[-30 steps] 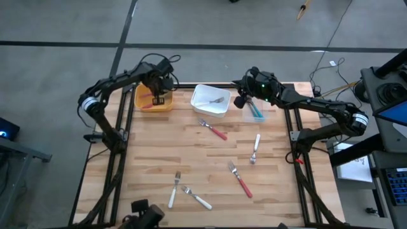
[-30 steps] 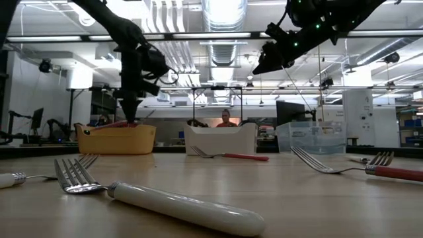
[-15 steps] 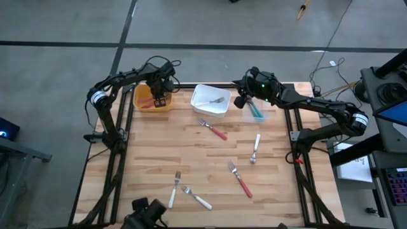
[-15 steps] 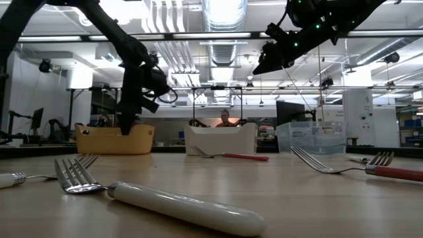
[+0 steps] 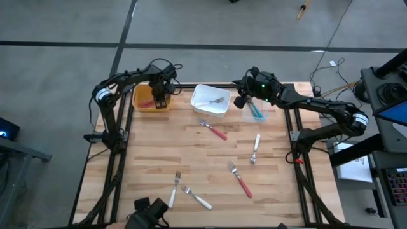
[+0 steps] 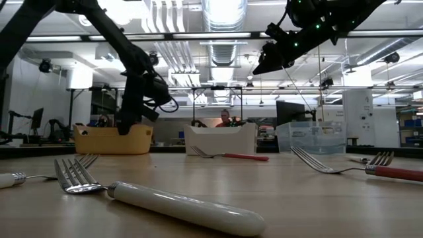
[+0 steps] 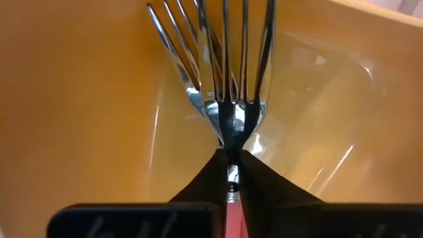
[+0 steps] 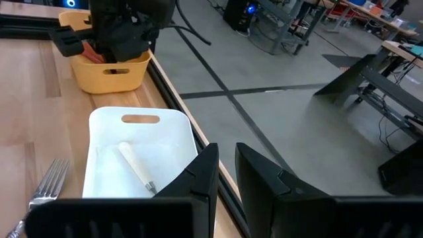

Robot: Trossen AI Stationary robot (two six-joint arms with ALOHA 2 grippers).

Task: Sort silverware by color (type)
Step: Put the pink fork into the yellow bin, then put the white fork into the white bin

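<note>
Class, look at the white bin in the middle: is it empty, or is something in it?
Not empty. The white bin holds one white-handled fork, seen lying on its floor in both the high view and the right wrist view.

Shiny metal fork tines [image 7: 228, 73] are gleaming against the glossy orange plastic bin [image 7: 79, 99]; the wood-plank table [image 5: 210, 165] is looking matt.

Hidden and cropped parts

The orange bin's [image 6: 114, 139] wall hid the left gripper's tips in the low view; the pink-handled fork's [image 7: 229, 119] handle and tine tips ran off the left wrist picture; the white-handled fork [image 8: 137, 168] lay partly behind the right gripper's fingers [image 8: 198, 173].
</note>
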